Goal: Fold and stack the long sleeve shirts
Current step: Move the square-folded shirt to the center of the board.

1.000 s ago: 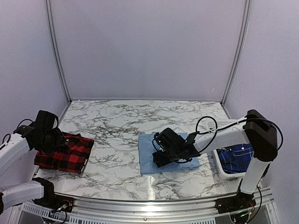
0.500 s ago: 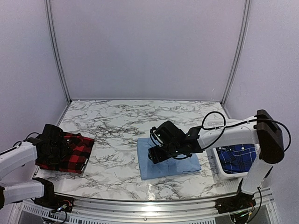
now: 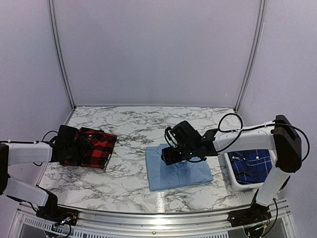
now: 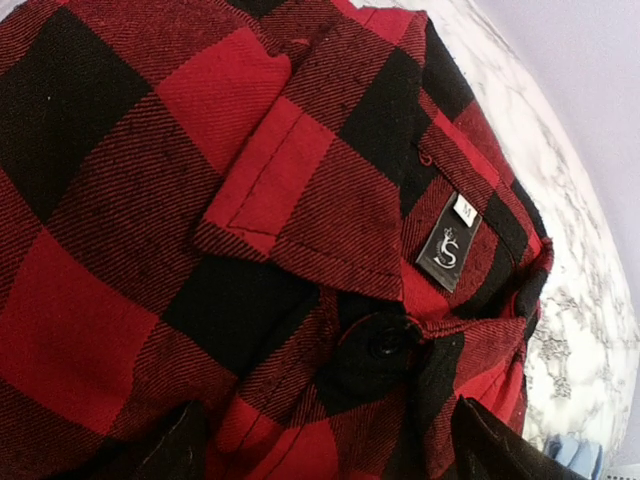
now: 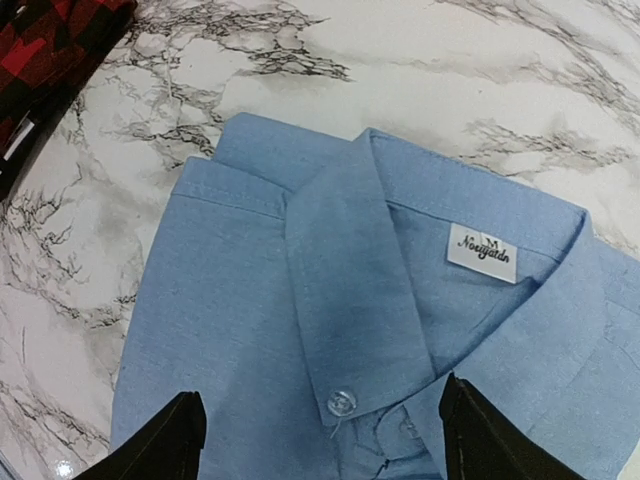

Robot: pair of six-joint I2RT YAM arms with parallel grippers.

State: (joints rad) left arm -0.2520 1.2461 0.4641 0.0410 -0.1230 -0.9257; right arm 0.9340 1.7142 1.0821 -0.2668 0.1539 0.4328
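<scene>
At nine o'clock on the table (image 3: 129,124), folded red check shirt (image 3: 91,148) under the left gripper (image 4: 335,448), jaws spread wide and seemingly gripping nothing; just off centre towards five o'clock, folded light blue shirt (image 3: 173,179) beneath the right gripper (image 5: 320,440), likewise open and empty; at four o'clock, dark plaid shirt (image 3: 251,166) in a white bin (image 3: 237,185). Likely to catch only the top layer if closed from here, pulling the folds open on the lift. Could also land one shirt crooked on the other, toppling the stack.

I get bright, even overhead light; soft glare streaks the bench (image 3: 159,197) (wrist views sharp, shadows faint).
</scene>
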